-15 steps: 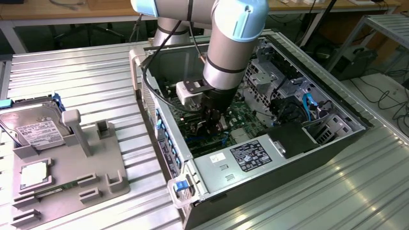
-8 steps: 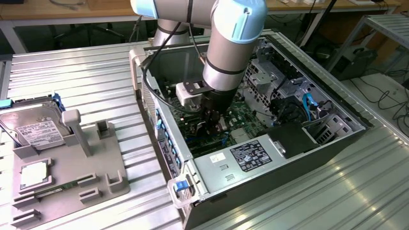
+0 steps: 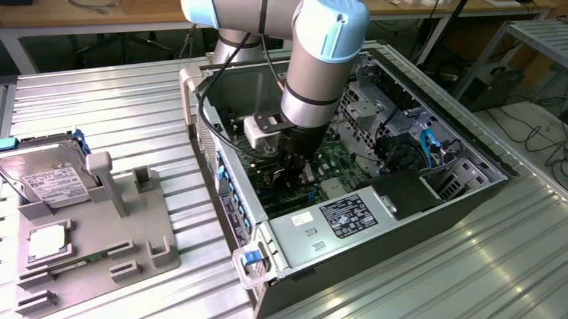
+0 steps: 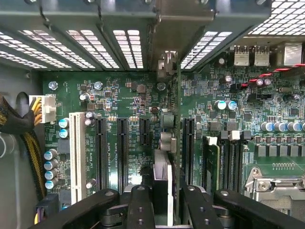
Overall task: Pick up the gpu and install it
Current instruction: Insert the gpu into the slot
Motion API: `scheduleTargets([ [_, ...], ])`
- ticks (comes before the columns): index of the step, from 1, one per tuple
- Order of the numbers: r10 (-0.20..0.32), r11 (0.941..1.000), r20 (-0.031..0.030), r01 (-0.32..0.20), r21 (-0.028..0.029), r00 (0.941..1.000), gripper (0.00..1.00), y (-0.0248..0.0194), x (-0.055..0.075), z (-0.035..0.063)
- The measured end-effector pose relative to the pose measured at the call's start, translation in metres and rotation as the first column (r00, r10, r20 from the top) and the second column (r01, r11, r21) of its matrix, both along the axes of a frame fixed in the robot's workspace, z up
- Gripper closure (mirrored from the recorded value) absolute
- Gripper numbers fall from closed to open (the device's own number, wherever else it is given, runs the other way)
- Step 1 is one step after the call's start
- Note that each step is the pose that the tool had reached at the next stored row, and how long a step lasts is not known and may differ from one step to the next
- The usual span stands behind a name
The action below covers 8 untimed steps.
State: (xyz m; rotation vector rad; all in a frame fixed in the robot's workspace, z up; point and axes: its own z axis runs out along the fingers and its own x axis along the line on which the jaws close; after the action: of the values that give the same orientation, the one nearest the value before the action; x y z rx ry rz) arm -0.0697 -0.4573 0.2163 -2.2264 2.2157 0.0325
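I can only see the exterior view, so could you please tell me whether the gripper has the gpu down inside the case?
Observer: Yes. In the wrist view the gpu stands on edge between the fingers of the gripper, which is shut on it.
Operator: Thank you. How does it sit against the slots?
Observer: It runs parallel to them, between a short black slot and a long black slot. I cannot tell whether it is seated.
Operator: Is anything plugged in on the other side of the short one?
Observer: The white slot further along is empty.
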Motion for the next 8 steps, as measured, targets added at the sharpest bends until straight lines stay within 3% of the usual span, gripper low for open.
scheduleTargets([
  [2,0.000,1.0000,-0.0015,0.000,-0.0033,1.0000,0.71,-0.0005,0.000,0.0016],
  [3,0.000,1.0000,-0.0022,0.000,-0.0048,1.0000,0.65,-0.0006,0.000,0.0037],
  [4,0.000,1.0000,-0.0010,0.000,-0.0034,1.0000,0.65,-0.0005,0.000,0.0067],
  [8,0.000,1.0000,0.0011,0.000,-0.0047,1.0000,0.65,-0.0006,0.000,0.0280],
])
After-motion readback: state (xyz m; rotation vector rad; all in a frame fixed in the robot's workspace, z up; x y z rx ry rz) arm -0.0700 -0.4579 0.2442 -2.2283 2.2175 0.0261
